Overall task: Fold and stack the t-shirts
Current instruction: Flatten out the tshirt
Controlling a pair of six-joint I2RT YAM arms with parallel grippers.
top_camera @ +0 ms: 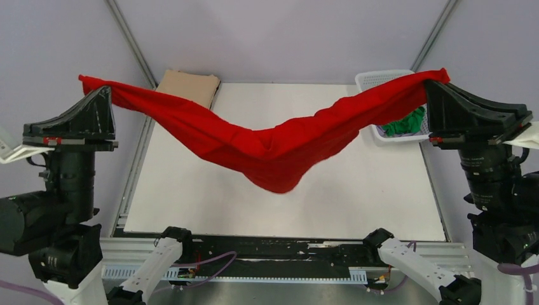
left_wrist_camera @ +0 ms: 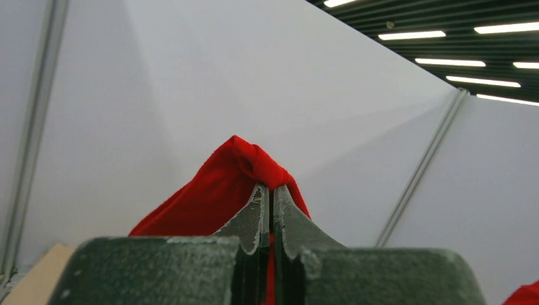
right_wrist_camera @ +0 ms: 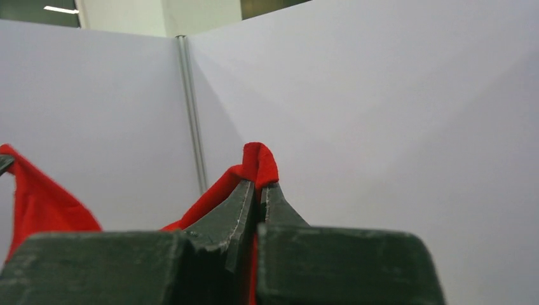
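Table (top_camera: pixel 286 210) below; red t-shirt (top_camera: pixel 267 149) half-hides basket (top_camera: pixel 376 79) and green t-shirt (top_camera: pixel 407 122).

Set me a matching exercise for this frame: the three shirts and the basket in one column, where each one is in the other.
Things:
1. red t-shirt
2. tan t-shirt
3. green t-shirt
4. white basket

Places:
A. standing at the far right
B. stretched out in mid-air
C. lying flat at the far left
D. bunched inside the basket

Pairs: 1-B, 2-C, 3-D, 4-A
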